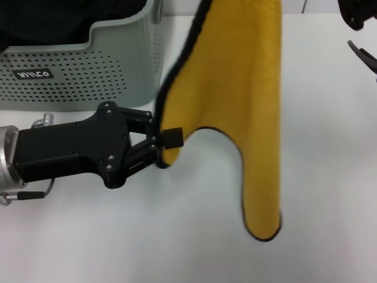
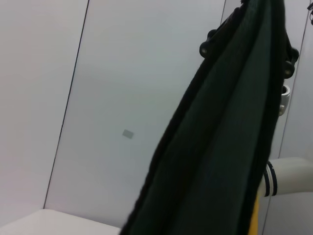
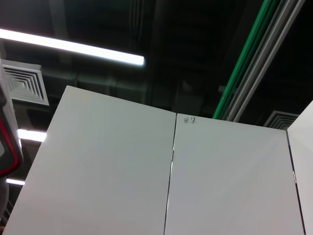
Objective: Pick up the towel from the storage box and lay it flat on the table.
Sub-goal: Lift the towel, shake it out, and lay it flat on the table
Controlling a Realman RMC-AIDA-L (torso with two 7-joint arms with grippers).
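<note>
The mustard-yellow towel point(image 1: 235, 88) with black edge trim hangs in the air over the white table point(image 1: 177, 236), its top running out of the head view. My left gripper point(image 1: 164, 143) reaches in from the left and is shut on the towel's lower left edge. In the left wrist view the towel point(image 2: 220, 147) fills the right side as a dark hanging fold. The grey-green perforated storage box point(image 1: 70, 71) stands at the back left, behind the left gripper. Dark parts of my right gripper point(image 1: 360, 35) show at the top right edge, apart from the visible cloth.
The box holds dark contents point(image 1: 59, 17). White table surface lies under and to the right of the hanging towel. The right wrist view shows only wall panels point(image 3: 146, 186) and ceiling lights.
</note>
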